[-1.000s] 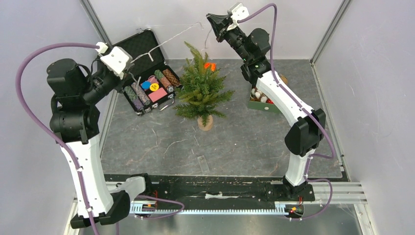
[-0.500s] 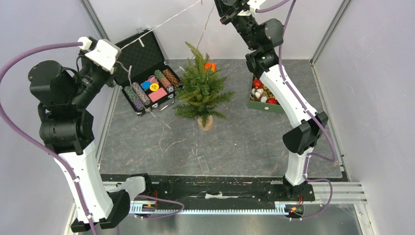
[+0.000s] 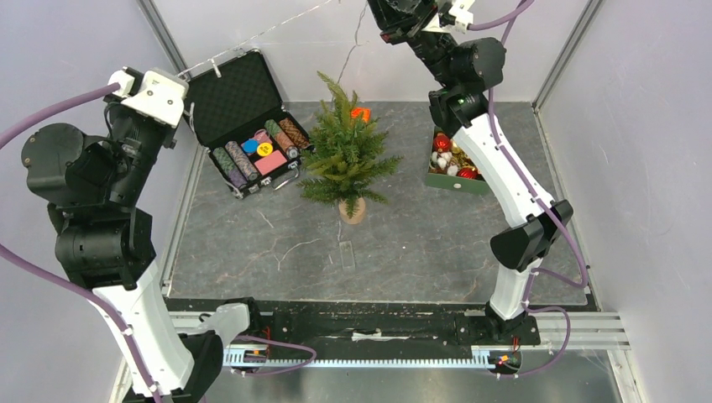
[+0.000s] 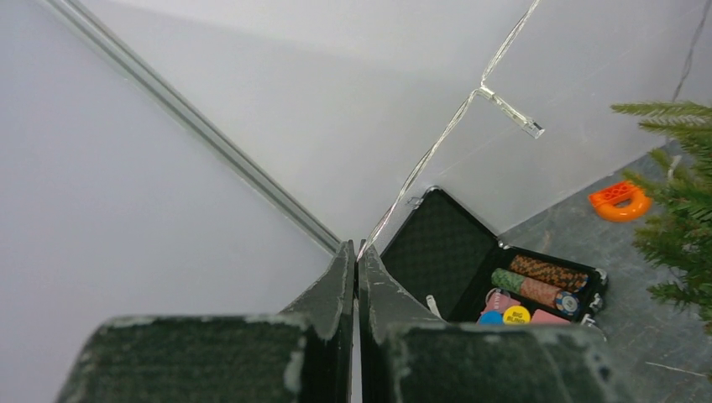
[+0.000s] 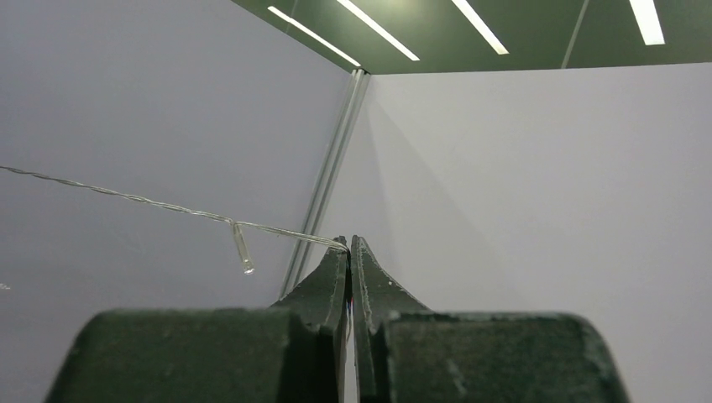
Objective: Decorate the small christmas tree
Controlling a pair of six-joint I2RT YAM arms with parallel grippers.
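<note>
Pinching the fairy-light wire (image 4: 482,90) in left hand (image 4: 354,252) and right hand (image 5: 349,245), stretched taut from ten to one o'clock above the small christmas tree (image 3: 344,155) at bench (image 3: 403,243) centre, likely for draping over it.

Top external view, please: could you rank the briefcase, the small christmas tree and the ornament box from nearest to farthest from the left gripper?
From the left gripper, shut on the light string:
1. briefcase, back left, right beside it.
2. small christmas tree, table centre.
3. ornament box, right side.
</note>
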